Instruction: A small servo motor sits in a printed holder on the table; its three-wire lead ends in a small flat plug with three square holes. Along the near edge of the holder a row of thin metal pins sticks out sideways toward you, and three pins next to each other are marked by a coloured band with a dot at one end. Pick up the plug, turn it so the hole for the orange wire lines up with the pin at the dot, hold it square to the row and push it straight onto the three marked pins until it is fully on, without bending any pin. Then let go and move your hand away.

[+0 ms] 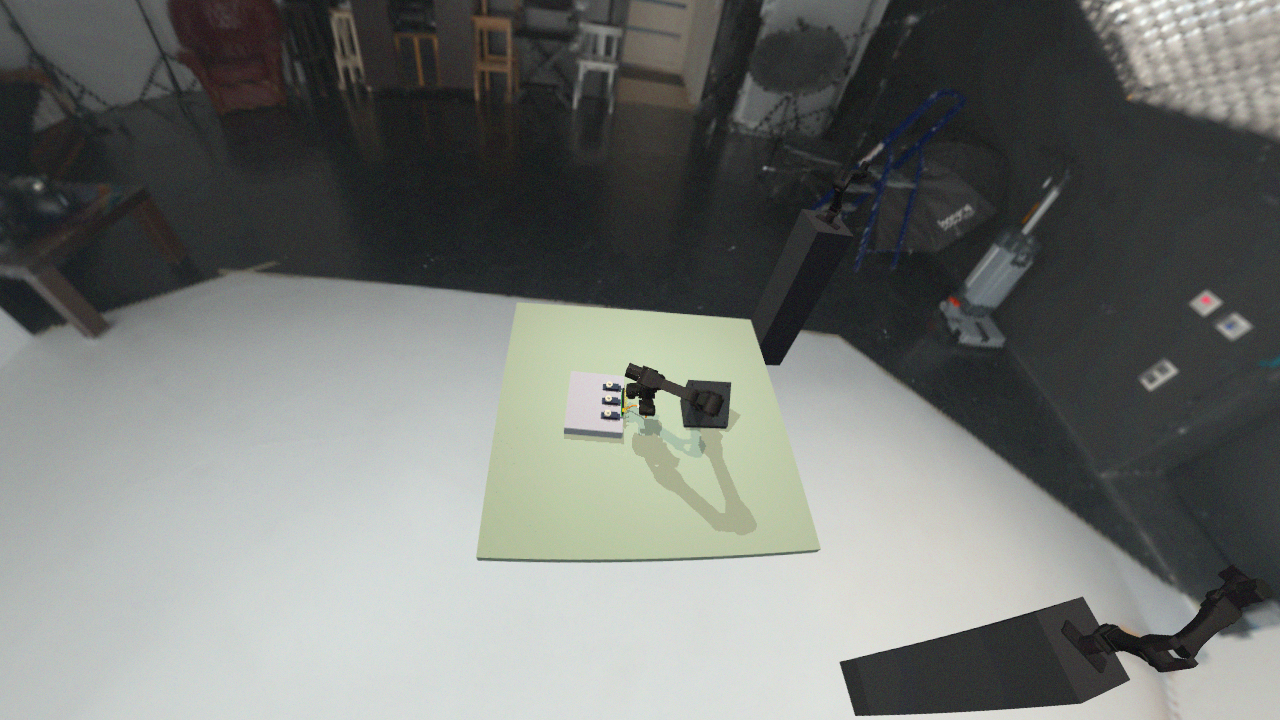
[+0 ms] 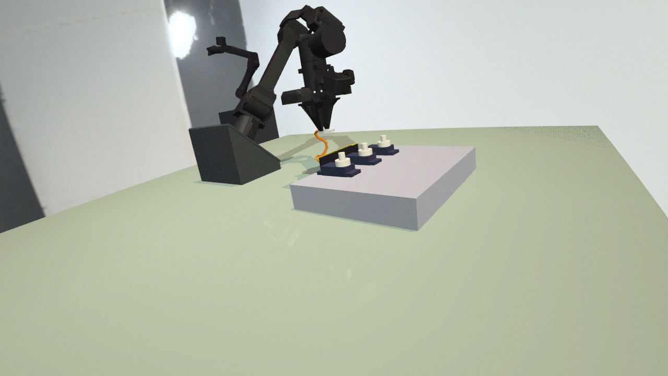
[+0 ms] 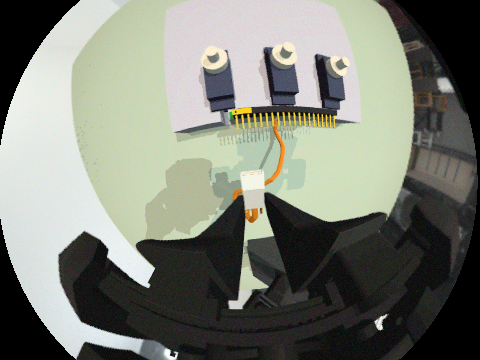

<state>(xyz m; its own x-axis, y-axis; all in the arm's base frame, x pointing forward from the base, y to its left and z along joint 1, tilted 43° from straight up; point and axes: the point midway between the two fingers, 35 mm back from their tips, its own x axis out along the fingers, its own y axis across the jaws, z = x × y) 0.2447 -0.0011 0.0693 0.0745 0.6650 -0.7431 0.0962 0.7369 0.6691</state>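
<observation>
My gripper (image 3: 254,198) (image 2: 323,129) is shut on the white flat plug (image 3: 253,183) (image 2: 329,131). It holds the plug above the table, in front of the pin row and clear of it, with the hole end facing the row. The orange lead (image 3: 282,155) (image 2: 325,145) curves from behind the plug to the holder. The row of gold pins (image 3: 290,120) sticks out from the holder's near edge. The yellow band (image 3: 242,111) with a dot marks pins at the row's left end in the wrist view. The plug's holes are too small to tell apart.
The pale holder block (image 1: 590,405) (image 2: 373,179) (image 3: 250,30) carries three dark servos with cream hubs, such as the middle servo (image 3: 283,82). The block stands on the green table (image 1: 572,510) (image 2: 280,304). The arm's dark base (image 2: 219,156) stands on the near side.
</observation>
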